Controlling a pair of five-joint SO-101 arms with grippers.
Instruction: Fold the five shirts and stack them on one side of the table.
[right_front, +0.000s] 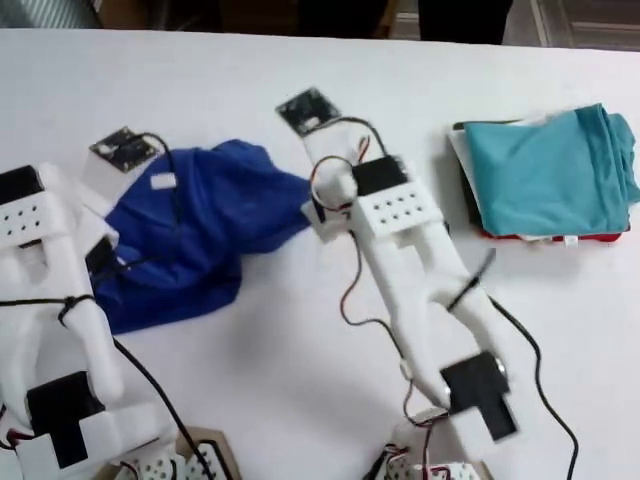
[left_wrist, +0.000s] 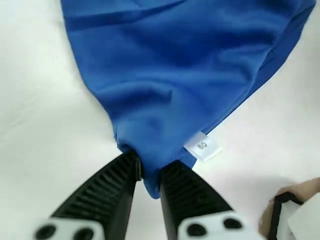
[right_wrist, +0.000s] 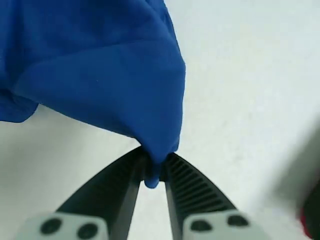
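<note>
The blue shirt (right_front: 190, 230) lies bunched on the table (right_front: 300, 60), with its long way running sideways. The left gripper (left_wrist: 150, 172) pinches tight on the end by the little white tag (left_wrist: 202, 147). The right gripper (right_wrist: 156, 170) pinches tight on the other end. The folded pile (right_front: 550, 170) sits well apart on the right gripper's side, so the shirt likely goes that way.

Your blue shirt (left_wrist: 175, 75) is soft matt cloth, the bench (right_front: 250, 400) smooth, the left gripper (left_wrist: 150, 172) ribbed black plastic.
</note>
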